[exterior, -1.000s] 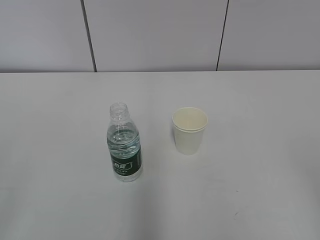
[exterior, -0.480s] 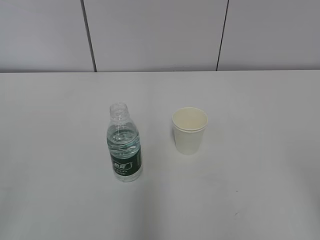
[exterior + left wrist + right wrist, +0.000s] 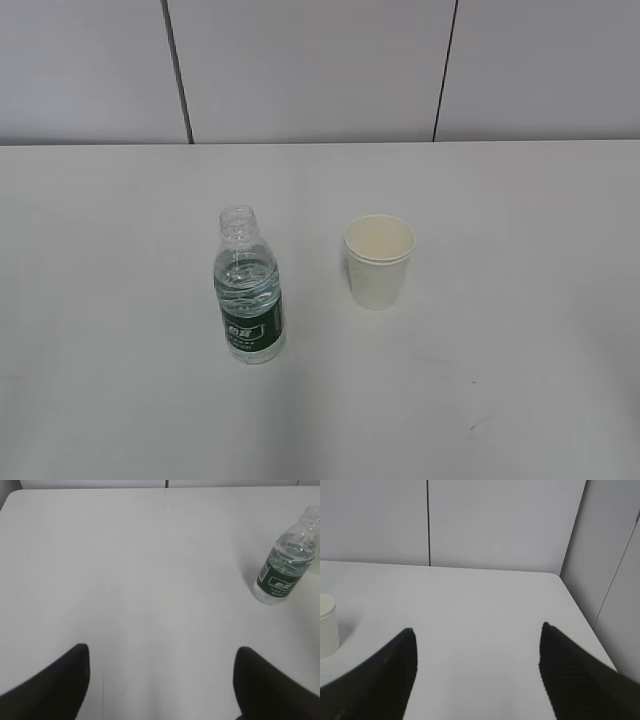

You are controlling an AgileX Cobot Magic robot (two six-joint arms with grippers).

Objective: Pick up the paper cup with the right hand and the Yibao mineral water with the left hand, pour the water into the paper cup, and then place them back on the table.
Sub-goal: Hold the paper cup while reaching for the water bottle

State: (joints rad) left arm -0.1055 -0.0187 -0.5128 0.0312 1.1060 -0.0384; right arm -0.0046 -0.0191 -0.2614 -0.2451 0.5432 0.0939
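Nothing shifting among the desk's things since the earlier exterior frames: Yibao mineral water (image 3: 248,300) standing upright left of centre, paper cup (image 3: 379,261) standing upright right of centre, near each other but apart on the white desk (image 3: 520,380); only a faint shadow creeping in along the lower edge. Neither arm showing in the exterior view. Left hand (image 3: 160,680) spreading wide open and empty, bottle sitting at the far right of its view (image 3: 285,567). Right hand (image 3: 477,670) likewise gaping open, holding nothing, cup peeking in at the left edge (image 3: 327,625). Judging the bottle: uncapped, partly filled, thin ribbed plastic likely yielding under pressure, so gripping around the dark green label and squeezing gently, keeping upright until over the cup. Judging the cup: light, empty, easily crushed or tipped, so closing softly around mid-wall below the rolled rim.
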